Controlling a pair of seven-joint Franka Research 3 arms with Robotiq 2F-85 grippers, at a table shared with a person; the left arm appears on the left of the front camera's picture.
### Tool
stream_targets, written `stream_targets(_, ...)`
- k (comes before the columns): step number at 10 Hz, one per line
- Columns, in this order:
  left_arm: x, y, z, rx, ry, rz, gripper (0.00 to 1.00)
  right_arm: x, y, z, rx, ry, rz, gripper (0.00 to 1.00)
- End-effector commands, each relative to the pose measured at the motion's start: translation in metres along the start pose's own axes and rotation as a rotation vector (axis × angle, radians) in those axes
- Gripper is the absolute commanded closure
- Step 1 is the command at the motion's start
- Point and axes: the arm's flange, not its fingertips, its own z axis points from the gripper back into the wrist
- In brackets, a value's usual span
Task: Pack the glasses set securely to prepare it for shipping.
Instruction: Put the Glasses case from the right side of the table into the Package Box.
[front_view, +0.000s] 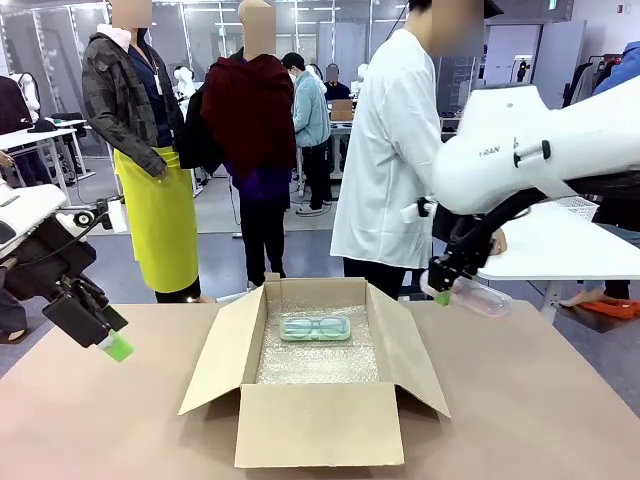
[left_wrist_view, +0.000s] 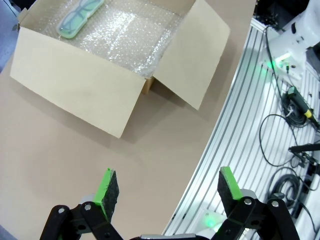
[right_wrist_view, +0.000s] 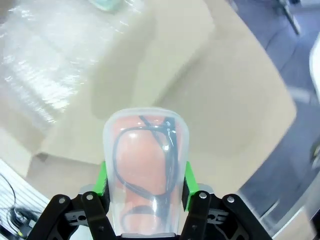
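The right gripper (right_wrist_view: 145, 185) is clamped across the narrow width of the pale pink case (right_wrist_view: 145, 160), with one green pad (right_wrist_view: 101, 181) on each long side near the wrist end. Most of the case juts out past the fingertips, and the dark-framed glasses (right_wrist_view: 167, 145) show through the shell. The case looks light, stiff and smooth, so it is probably slippery. Held this far off-centre it could pivot between the pads, and a harder squeeze might flex the thin plastic or spring the lid. A hold across the middle of the long sides would be steadier. Below the gripper is the table (front_view: 540, 400). Lower and inward, toward the other arm, is the open cardboard box (front_view: 320, 425), lined with bubble wrap (front_view: 315, 365). The pale mint-green case (front_view: 315, 328) lies flat on the wrap, leaving bare wrap beside it. Well beyond the box, the left gripper (left_wrist_view: 165, 187) hovers over the table, spread wide and holding nothing.
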Motion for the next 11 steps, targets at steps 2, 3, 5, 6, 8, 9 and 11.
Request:
stream_targets(2, -0.001, 0.0, 0.002, -0.026, -0.012, -0.017, 0.0, 0.056, 0.075, 0.017, 0.066, -0.003, 0.385, 0.62)
stream_targets(3, -0.001, 0.0, 0.002, -0.026, -0.012, -0.017, 0.0, 0.075, 0.103, 0.008, 0.069, 0.028, 0.472, 0.62)
stream_targets(5, -0.001, 0.0, 0.002, -0.026, -0.012, -0.017, 0.0, 0.105, 0.151, -0.015, 0.075, 0.077, 0.613, 0.62)
stream_targets(6, -0.001, 0.0, 0.002, -0.026, -0.012, -0.017, 0.0, 0.115, 0.165, -0.026, 0.092, 0.095, 0.653, 0.62)
stream_targets(8, -0.001, 0.0, 0.002, -0.026, -0.012, -0.017, 0.0, 0.128, 0.18, -0.043, 0.123, 0.098, 0.672, 0.62)
stream_targets(9, -0.001, 0.0, 0.002, -0.026, -0.012, -0.017, 0.0, 0.128, 0.181, -0.044, 0.145, 0.075, 0.631, 0.62)
stream_targets(11, -0.001, 0.0, 0.002, -0.026, -0.012, -0.017, 0.0, 0.126, 0.183, -0.054, 0.13, 0.085, 0.645, 0.62)
